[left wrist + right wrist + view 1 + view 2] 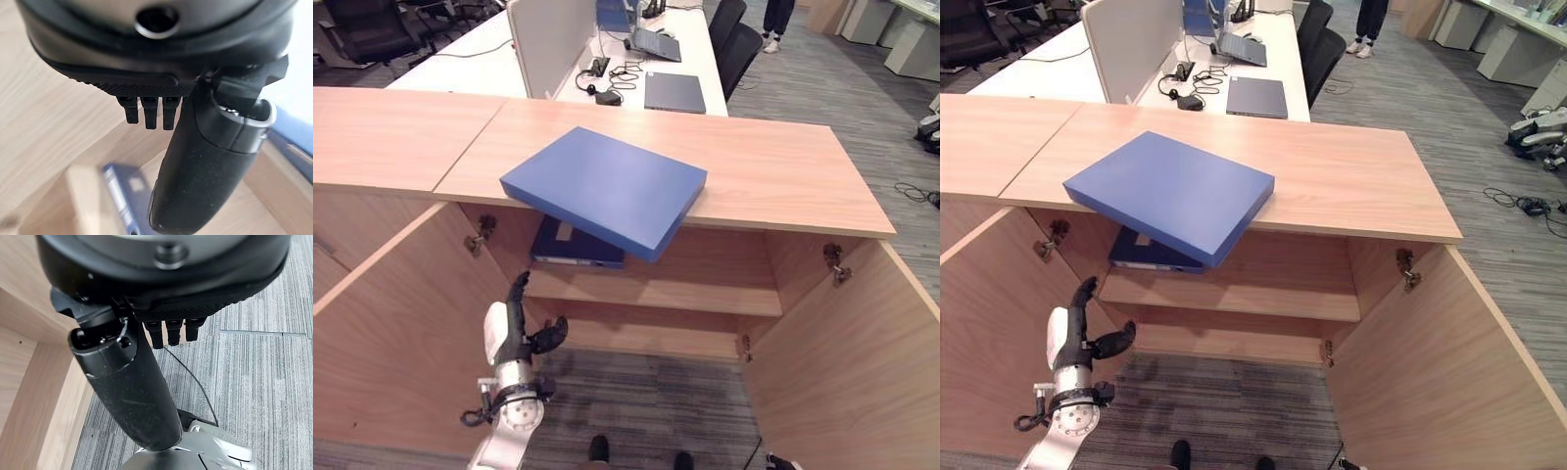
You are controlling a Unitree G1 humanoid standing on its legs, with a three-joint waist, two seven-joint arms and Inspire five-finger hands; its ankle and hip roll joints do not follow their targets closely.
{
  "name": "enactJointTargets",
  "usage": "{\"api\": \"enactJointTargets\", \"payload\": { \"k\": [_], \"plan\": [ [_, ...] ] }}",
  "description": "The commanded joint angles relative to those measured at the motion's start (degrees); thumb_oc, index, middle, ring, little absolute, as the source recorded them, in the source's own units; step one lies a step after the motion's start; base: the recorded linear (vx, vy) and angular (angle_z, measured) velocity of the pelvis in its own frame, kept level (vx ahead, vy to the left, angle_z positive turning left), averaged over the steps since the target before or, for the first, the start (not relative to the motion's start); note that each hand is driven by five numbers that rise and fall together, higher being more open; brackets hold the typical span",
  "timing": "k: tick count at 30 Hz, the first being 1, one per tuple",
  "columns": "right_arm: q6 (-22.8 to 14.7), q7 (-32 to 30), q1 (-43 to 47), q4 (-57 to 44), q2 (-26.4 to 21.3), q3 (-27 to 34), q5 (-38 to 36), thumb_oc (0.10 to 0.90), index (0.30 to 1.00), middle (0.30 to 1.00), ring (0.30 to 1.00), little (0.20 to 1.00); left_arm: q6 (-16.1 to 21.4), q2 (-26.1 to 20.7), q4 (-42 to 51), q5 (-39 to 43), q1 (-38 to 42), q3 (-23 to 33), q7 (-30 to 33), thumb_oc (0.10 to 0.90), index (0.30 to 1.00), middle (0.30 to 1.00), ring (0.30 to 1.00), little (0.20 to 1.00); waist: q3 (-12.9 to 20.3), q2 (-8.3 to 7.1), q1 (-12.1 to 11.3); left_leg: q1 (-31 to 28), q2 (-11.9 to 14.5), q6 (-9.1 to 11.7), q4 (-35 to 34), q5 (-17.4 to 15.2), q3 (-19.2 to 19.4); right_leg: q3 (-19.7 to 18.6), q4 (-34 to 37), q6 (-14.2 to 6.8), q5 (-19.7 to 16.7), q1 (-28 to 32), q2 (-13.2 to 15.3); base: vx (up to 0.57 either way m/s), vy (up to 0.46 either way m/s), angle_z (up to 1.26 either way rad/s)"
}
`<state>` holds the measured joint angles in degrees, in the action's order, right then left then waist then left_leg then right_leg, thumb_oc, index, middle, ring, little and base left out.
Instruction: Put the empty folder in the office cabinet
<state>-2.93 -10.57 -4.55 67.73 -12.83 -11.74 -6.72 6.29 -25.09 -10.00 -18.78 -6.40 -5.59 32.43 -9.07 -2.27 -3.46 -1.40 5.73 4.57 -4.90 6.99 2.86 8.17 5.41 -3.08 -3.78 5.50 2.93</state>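
A flat blue folder (607,188) lies on the wooden cabinet top (783,176), its near corner hanging over the front edge above the open cabinet. On the shelf (705,289) inside rests a second blue folder (576,247) with a white label, also seen in the left wrist view as the labelled folder (122,196). My left hand (514,328) is raised below and left of the shelf, in front of the left door, open, fingers pointing forward and holding nothing. My right hand (127,382) hangs open over grey carpet beside a wooden panel.
Both cabinet doors stand wide open, the left door (401,323) and the right door (862,362). Behind the cabinet a white desk (499,59) carries a closed laptop (674,91) and cables. Black chairs (736,49) and a person's feet (771,44) are beyond.
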Motion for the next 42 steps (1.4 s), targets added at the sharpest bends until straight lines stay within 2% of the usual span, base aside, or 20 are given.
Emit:
{"api": "enactJointTargets", "payload": {
  "k": [1, 2, 6, 7, 10, 12, 19, 23, 24, 26, 27, 33, 40, 41, 42],
  "plan": [
    [-1.4, -1.1, 2.8, 0.8, -1.4, -2.6, 2.1, 0.8, 0.9, 0.9, 0.9, 0.9, 1.1, -6.6, 6.8, -12.3, 7.6, 4.7, 7.3, 0.8, 0.9, 0.9, 0.9, 0.9, -1.5, -0.94, -0.7, -5.7, -1.2, 1.2, -0.1, -7.7, 1.3, 2.2, -0.6, -5.9, 6.8, 3.7, 2.5, 0.0, 0.0, 0.0],
    [-1.4, -1.1, 2.8, 0.8, -1.3, -2.6, 2.1, 0.8, 0.9, 0.9, 0.9, 0.9, 1.0, -6.6, 6.9, -12.4, 7.6, 4.7, 7.4, 0.8, 0.9, 0.9, 0.9, 0.9, -1.7, -1.01, -0.7, -5.3, -1.2, 1.1, -0.1, -7.0, 1.4, 2.3, -0.6, -5.8, 6.2, 3.4, 2.6, 0.0, 0.0, 0.0],
    [-1.5, 0.2, 2.6, 0.9, -2.0, -3.6, 2.0, 0.8, 0.9, 0.9, 0.9, 0.9, 0.3, -12.7, 10.8, -20.9, 9.8, 5.4, 8.0, 0.8, 0.9, 0.9, 0.9, 0.9, -1.0, -0.31, -0.2, -6.1, -1.7, 1.2, -0.1, -8.0, 0.9, 2.1, -0.7, -5.9, 7.0, 4.2, 2.6, 0.03, 0.011, 0.01],
    [-1.6, 0.5, 2.6, 0.6, -2.0, -3.9, 2.1, 0.8, 0.9, 0.9, 0.9, 0.9, -0.1, -13.9, 11.4, -22.4, 10.4, 5.3, 8.2, 0.8, 0.9, 0.9, 0.9, 0.9, -1.0, -0.22, 0.0, -6.0, -1.7, 1.1, -0.1, -7.4, 0.9, 2.3, -0.8, -5.8, 6.4, 3.9, 2.6, 0.07, 0.01, 0.02],
    [-1.7, 0.7, 2.5, 0.3, -2.1, -4.3, 2.2, 0.8, 0.9, 0.9, 0.9, 0.9, -0.3, -14.9, 12.0, -23.7, 11.0, 5.1, 8.4, 0.8, 0.9, 0.9, 0.9, 0.9, -0.9, -0.19, 0.1, -6.3, -1.7, 1.1, -0.1, -8.2, 0.8, 2.2, -0.7, -5.9, 7.0, 4.3, 2.6, 0.01, 0.0, 0.0],
    [-2.0, 1.2, 2.5, -0.5, -2.5, -4.9, 2.5, 0.8, 0.9, 0.9, 0.9, 0.9, 0.0, -18.3, 14.1, -26.6, 12.6, 4.6, 7.8, 0.8, 0.9, 0.9, 0.9, 0.9, -0.9, 0.16, 0.2, -6.3, -1.7, 1.2, -0.1, -7.7, 1.0, 2.3, -0.8, -6.0, 6.3, 3.9, 2.7, 0.0, 0.0, 0.0],
    [-2.3, 2.6, 3.0, -0.6, -3.3, -6.7, 3.9, 0.8, 0.9, 0.9, 0.9, 0.9, 2.4, -26.4, 18.5, -29.2, 15.8, 3.6, 5.5, 0.8, 0.9, 0.9, 0.9, 0.9, -0.4, 0.94, 0.6, -6.6, -1.5, 1.4, -0.1, -8.4, 2.2, 2.2, -0.7, -6.5, 6.4, 3.6, 2.6, -0.01, 0.006, -0.04],
    [-2.3, 2.9, 3.0, -0.4, -3.5, -6.7, 4.1, 0.8, 0.9, 0.9, 0.9, 0.9, 4.1, -27.9, 19.5, -27.7, 16.9, 2.8, 3.8, 0.8, 0.9, 0.9, 0.9, 0.9, -0.3, 1.1, 1.0, -6.6, -1.6, 1.4, -0.1, -7.7, 2.6, 2.3, -0.7, -6.5, 6.0, 3.6, 2.6, 0.03, 0.011, -0.08],
    [-2.2, 3.2, 2.9, -0.3, -3.9, -6.9, 4.2, 0.8, 0.9, 0.9, 0.9, 0.9, 5.0, -29.2, 19.3, -26.8, 18.1, 1.9, 2.7, 0.8, 0.9, 0.9, 0.9, 0.9, 0.1, 1.33, 1.4, -7.1, -1.5, 1.5, -0.1, -8.5, 2.6, 2.1, -0.6, -6.6, 6.7, 4.2, 2.6, 0.02, 0.013, -0.05],
    [-2.2, 3.2, 2.9, -0.2, -4.0, -6.8, 4.2, 0.8, 0.9, 0.9, 0.9, 0.9, 5.5, -29.8, 19.2, -26.1, 18.8, 1.4, 2.1, 0.8, 0.9, 0.9, 0.9, 0.9, 0.0, 1.4, 1.5, -6.8, -1.6, 1.4, -0.1, -7.7, 2.7, 2.2, -0.6, -6.5, 6.1, 3.9, 2.7, 0.01, 0.013, -0.05],
    [-2.1, 3.3, 2.9, -0.2, -4.2, -6.8, 4.4, 0.8, 0.9, 0.9, 0.9, 0.9, 5.7, -30.3, 19.2, -25.5, 19.4, 1.1, 1.5, 0.8, 0.9, 0.9, 0.9, 0.9, 0.2, 1.46, 1.6, -7.2, -1.5, 1.5, -0.1, -8.5, 2.7, 2.2, -0.6, -6.6, 6.7, 4.2, 2.7, 0.01, 0.013, -0.04],
    [-1.9, 3.4, 2.8, -0.2, -4.4, -6.8, 4.5, 0.8, 0.9, 0.9, 0.9, 0.9, 6.6, -29.3, 17.3, -22.4, 22.0, -1.3, -0.4, 0.8, 0.9, 0.9, 0.9, 0.9, 0.3, 1.58, 2.2, -7.4, -1.6, 1.5, -0.1, -8.6, 2.9, 2.2, -0.6, -6.7, 6.7, 4.3, 2.7, 0.01, 0.001, 0.0],
    [-1.6, 3.1, 2.7, -0.3, -4.5, -6.2, 4.1, 0.8, 0.9, 0.9, 0.9, 0.9, 7.1, -25.0, 14.3, -18.8, 25.2, -5.2, -2.9, 0.8, 0.9, 0.9, 0.9, 0.9, 0.4, 1.4, 3.2, -7.6, -2.0, 1.2, -0.1, -8.9, 2.6, 1.5, -0.7, -6.5, 6.8, 4.5, 2.9, 0.0, 0.0, 0.0],
    [-1.6, 3.1, 2.7, -0.3, -4.4, -6.1, 4.0, 0.8, 0.9, 0.9, 0.9, 0.9, 7.1, -24.4, 13.8, -18.6, 25.3, -5.7, -3.1, 0.8, 0.9, 0.9, 0.9, 0.9, 0.3, 1.31, 3.3, -7.3, -2.0, 1.1, -0.1, -8.1, 2.7, 1.4, -0.8, -6.4, 6.1, 4.1, 3.0, 0.0, 0.0, 0.0],
    [-1.5, 3.1, 2.7, -0.3, -4.4, -6.0, 4.0, 0.8, 0.9, 0.9, 0.9, 0.9, 7.1, -24.3, 13.7, -18.6, 25.4, -5.8, -3.1, 0.8, 0.9, 0.9, 0.9, 0.9, 0.5, 1.34, 3.3, -7.7, -2.0, 1.2, -0.1, -8.9, 2.6, 1.4, -0.8, -6.5, 6.8, 4.4, 2.9, 0.0, 0.0, 0.0]
  ]
}}
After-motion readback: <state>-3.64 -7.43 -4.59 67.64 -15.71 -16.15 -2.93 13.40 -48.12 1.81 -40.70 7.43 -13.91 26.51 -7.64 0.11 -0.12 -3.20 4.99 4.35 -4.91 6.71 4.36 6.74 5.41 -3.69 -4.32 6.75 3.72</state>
